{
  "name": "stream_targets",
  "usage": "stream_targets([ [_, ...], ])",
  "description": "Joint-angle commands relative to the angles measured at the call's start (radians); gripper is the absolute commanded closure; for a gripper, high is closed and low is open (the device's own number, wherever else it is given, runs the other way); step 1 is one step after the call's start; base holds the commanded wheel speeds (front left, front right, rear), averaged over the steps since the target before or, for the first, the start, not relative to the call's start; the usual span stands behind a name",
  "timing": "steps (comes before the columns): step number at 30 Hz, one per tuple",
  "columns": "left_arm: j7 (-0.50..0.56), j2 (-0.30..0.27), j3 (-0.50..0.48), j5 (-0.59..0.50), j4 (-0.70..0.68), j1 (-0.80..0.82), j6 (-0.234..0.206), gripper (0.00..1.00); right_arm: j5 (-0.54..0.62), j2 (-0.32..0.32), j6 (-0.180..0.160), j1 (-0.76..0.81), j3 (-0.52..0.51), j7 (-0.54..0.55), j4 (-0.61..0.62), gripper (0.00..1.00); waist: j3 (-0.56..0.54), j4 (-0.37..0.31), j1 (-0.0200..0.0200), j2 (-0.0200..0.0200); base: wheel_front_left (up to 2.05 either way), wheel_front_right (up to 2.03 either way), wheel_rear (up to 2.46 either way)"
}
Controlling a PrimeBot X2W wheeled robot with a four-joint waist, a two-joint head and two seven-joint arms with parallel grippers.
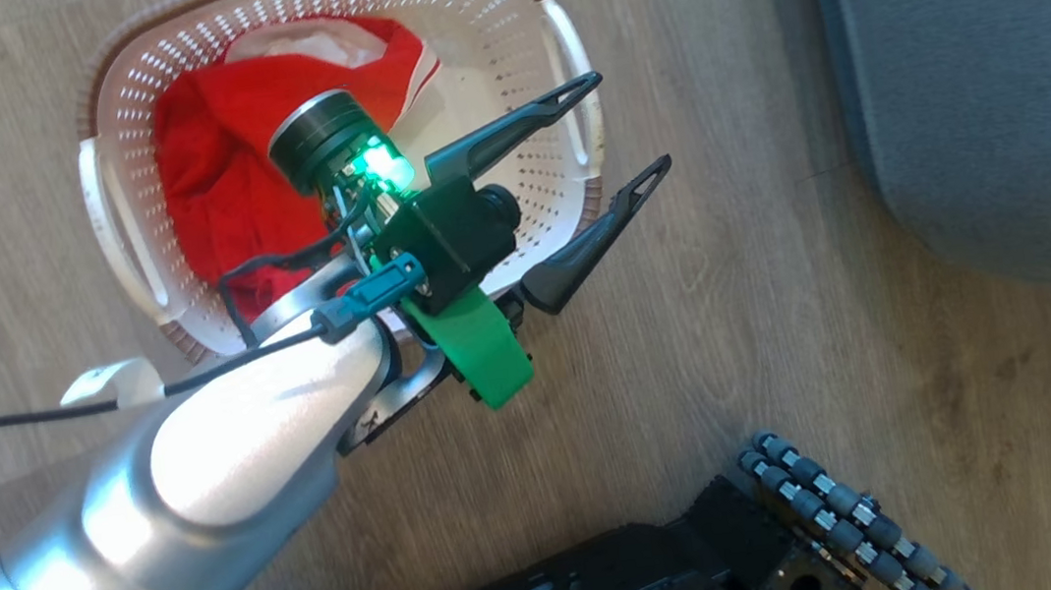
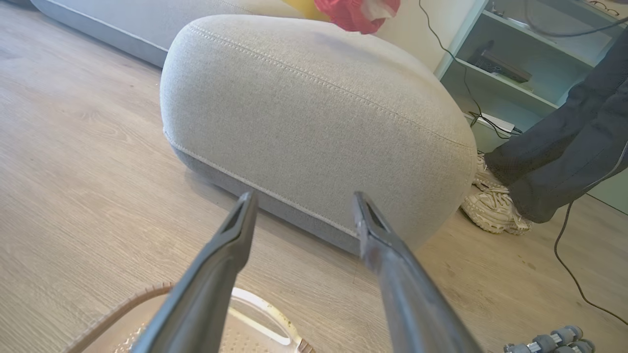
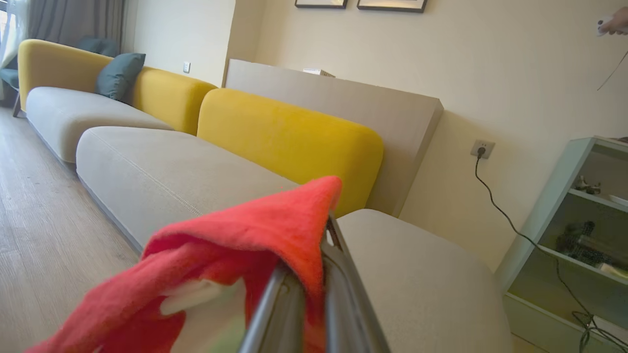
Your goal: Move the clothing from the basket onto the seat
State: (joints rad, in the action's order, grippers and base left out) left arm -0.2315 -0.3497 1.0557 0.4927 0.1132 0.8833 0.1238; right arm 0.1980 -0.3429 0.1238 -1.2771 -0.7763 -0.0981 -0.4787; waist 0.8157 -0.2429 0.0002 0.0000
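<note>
Over the right rim of the basket [image 1: 492,2] in the head view, the left tool [image 1: 630,122] hangs with its fingers spread and empty, red clothing [image 1: 216,182] heaped in the basket's left half and the grey-blue seat [image 1: 986,84] apart at the right. The left wrist view faces the seat's rounded corner, with a person's shoe [image 2: 495,208] just beside it. The right wrist view has the right tool [image 3: 319,264] pressed together, pinching a red garment [image 3: 235,240] above the seat.

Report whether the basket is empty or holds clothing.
Holds clothing: in the head view red clothing fills the left part of the basket; the right part shows bare perforated plastic.
</note>
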Motion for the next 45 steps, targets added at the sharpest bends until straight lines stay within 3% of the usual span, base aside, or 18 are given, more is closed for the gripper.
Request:
stream_targets([
  [1, -0.010, -0.013, -0.025, -0.004, -0.039, 0.008, 0.000, 0.00, 0.034, -0.006, 0.007, 0.010, -0.044, 0.010, 0.031, 1.00, 0.008, 0.011, -0.0002, 0.0000, 0.00, 0.00, 0.00],
  [12, -0.023, 0.006, -0.036, -0.004, -0.033, 0.014, 0.001, 0.00, 0.128, 0.047, 0.007, 0.126, -0.211, 0.026, -0.079, 1.00, -0.014, 0.033, -0.0002, 0.0000, 0.00, 0.00, 0.00],
  [13, -0.024, 0.008, -0.037, -0.003, -0.031, 0.014, 0.001, 0.00, 0.129, 0.045, 0.007, 0.131, -0.220, 0.032, -0.105, 0.89, -0.018, 0.034, -0.0002, 0.0000, 0.00, 0.00, 0.00],
  [15, -0.026, 0.013, -0.039, -0.002, -0.026, 0.012, 0.002, 0.00, 0.122, 0.035, 0.007, 0.139, -0.224, 0.019, -0.154, 0.00, -0.027, 0.037, -0.0002, 0.0000, 0.00, 0.00, 0.00],
  [25, -0.030, 0.052, -0.060, -0.001, 0.004, -0.009, 0.004, 0.00, 0.061, -0.073, 0.007, 0.203, -0.129, -0.112, -0.403, 0.00, -0.100, 0.058, -0.0002, 0.0000, 0.00, 0.00, 0.00],
  [32, -0.030, 0.097, -0.104, -0.011, 0.021, -0.054, 0.006, 0.00, -0.033, -0.142, 0.007, 0.272, 0.038, -0.160, -0.531, 0.00, -0.189, 0.081, -0.0002, 0.0000, 0.00, 0.00, 0.00],
  [45, -0.030, 0.156, -0.177, -0.019, 0.066, -0.153, 0.007, 0.00, -0.272, -0.099, 0.007, 0.459, 0.406, -0.163, -0.317, 0.00, -0.362, 0.147, -0.0002, 0.0000, 0.00, 0.00, 0.00],
])
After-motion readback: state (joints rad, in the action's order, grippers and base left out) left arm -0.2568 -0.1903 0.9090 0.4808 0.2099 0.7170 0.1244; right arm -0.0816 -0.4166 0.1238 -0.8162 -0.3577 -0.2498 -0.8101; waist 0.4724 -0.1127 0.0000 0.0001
